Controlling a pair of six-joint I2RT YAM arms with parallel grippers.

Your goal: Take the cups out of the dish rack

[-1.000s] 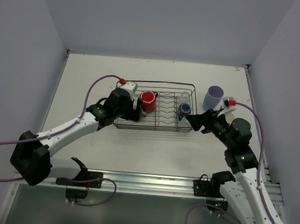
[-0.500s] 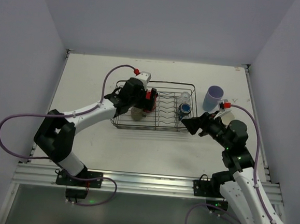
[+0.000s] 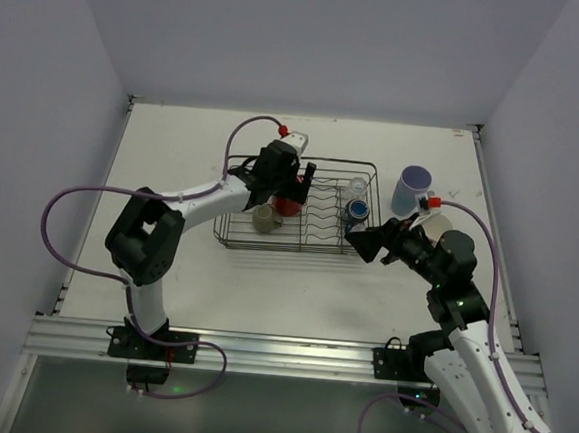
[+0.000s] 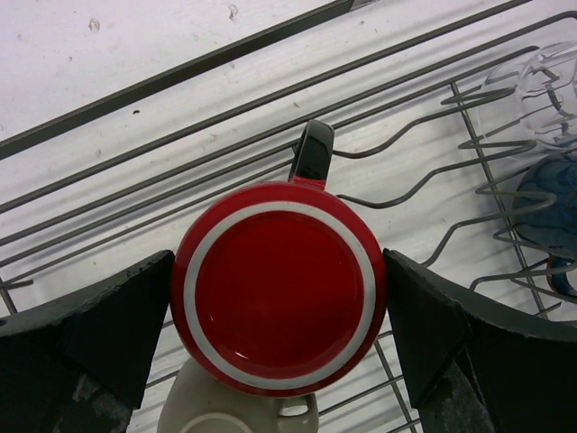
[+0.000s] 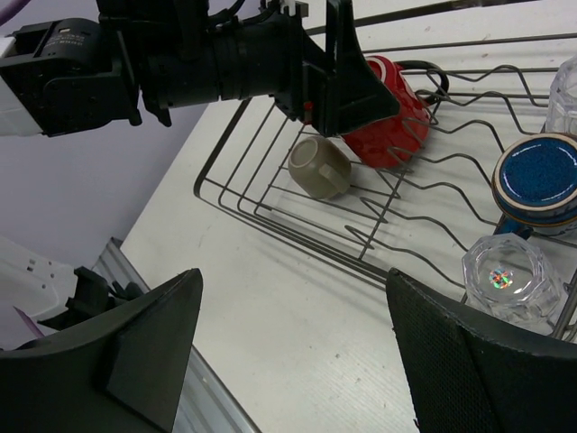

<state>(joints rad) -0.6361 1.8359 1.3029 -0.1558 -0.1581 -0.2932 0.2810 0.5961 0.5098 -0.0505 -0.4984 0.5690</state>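
Red mug (image 4: 279, 289): in the left part of the dish rack (image 3: 297, 249), left of the plate dividers (image 3: 325, 214); white-ringed round end turned up, long axis about upright
Mug handle (image 4: 313, 152): black, pointing at the rack's rim rail, away from the olive-beige cup (image 5: 320, 167)
Left gripper (image 4: 279, 271): directly above the mug, spread wide, one fingertip right at each side of the mug body, handle outside the gap
Olive-beige cup: upside down on the rack floor, just beside the mug
Right gripper (image 5: 293, 284): spread, holding nothing, near the rack's near right corner
Dark blue cup (image 5: 538, 180) and clear glasses (image 5: 505, 275): at the rack's right end
Lavender tumbler (image 3: 412, 189): standing on the table (image 3: 175, 147), right of the rack
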